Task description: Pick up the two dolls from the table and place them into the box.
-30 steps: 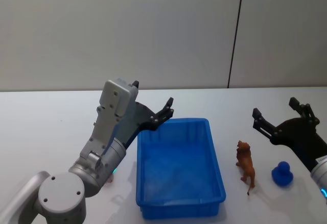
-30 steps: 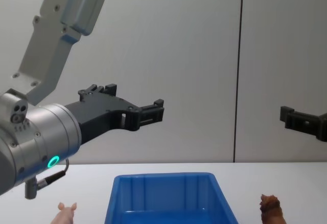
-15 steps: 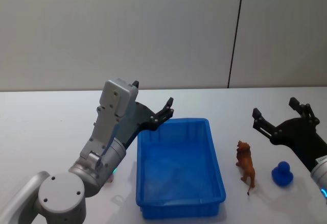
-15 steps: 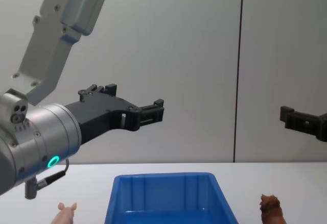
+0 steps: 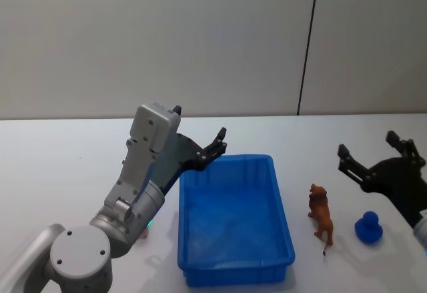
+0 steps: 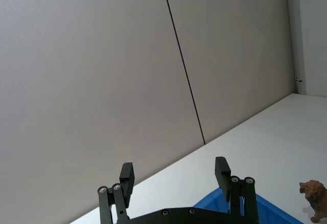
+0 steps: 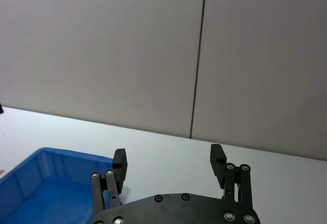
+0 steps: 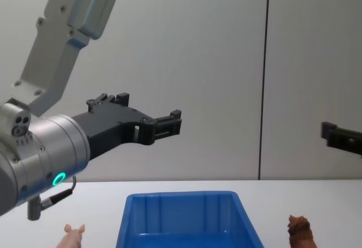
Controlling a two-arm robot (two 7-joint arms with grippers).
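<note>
**Right gripper shifted outward; no doll yet taken**

Since half a second ago this black two-fingered right gripper has drifted toward the robot's right, away from the bright blue plastic bin. All else is unchanged. Its jaws stand wide apart and hold nothing. It hangs above the flat white tabletop, behind the brown lion figure and the small dark-blue duck-shaped figure. Both stand on the tabletop to the right of the bin, apart from each other, the lion nearer the bin. The black left gripper is likewise spread wide and empty, raised near the bin's far left corner. A small pink pig figure stands left of the bin, beneath the left arm. The bin appears empty.

Risks, as judged:
- The lion is narrow and upright, so a descending finger that clips it could topple it or knock it against the bin wall.
- The duck is rounded and may slip from an off-centre pinch.
- The pig sits close under the left forearm, which makes for an awkward reach.
- Three figures are present against two named, so the wrong one might be taken.
</note>
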